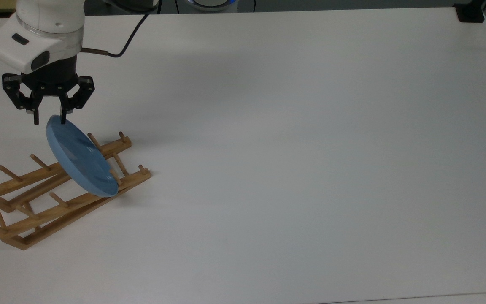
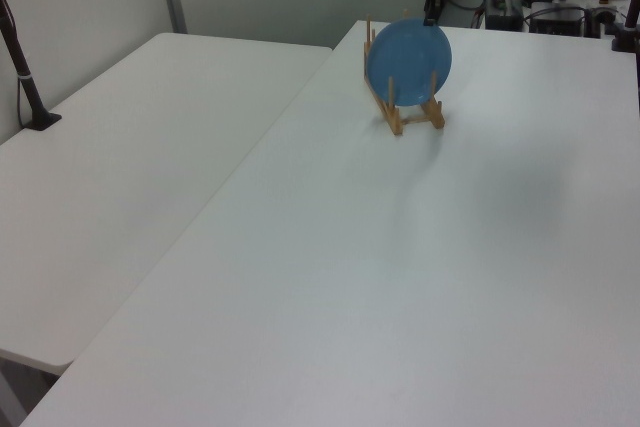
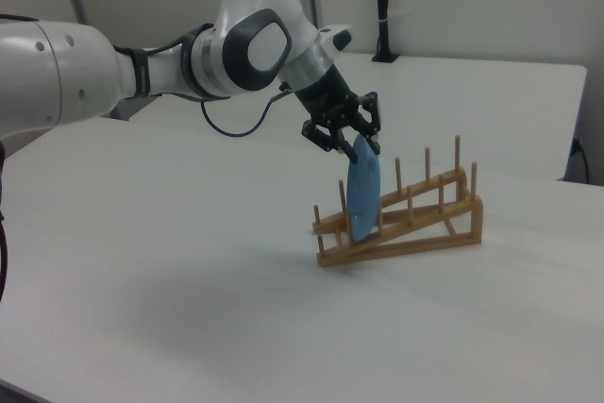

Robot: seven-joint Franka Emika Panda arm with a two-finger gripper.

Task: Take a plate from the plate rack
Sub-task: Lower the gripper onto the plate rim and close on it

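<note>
The light-blue plate (image 1: 80,156) stands on edge, leaning, between pegs near the end of the wooden plate rack (image 1: 40,215) at the top view's left. My gripper (image 1: 49,122) hangs open directly over the plate's upper rim. One fingertip overlaps the rim and the other is just off it on the top view's left. In the right view the gripper (image 3: 364,145) straddles the top edge of the plate (image 3: 361,191), which stands in the rack (image 3: 415,228). The left view shows the plate (image 2: 410,59) face-on in the rack (image 2: 400,119).
A white tabletop (image 1: 310,160) stretches wide to the top view's right. A black mount (image 1: 471,12) sits at its far right corner. The arm's cable (image 1: 129,38) trails behind the wrist. A second table (image 2: 130,167) adjoins on the left view's left.
</note>
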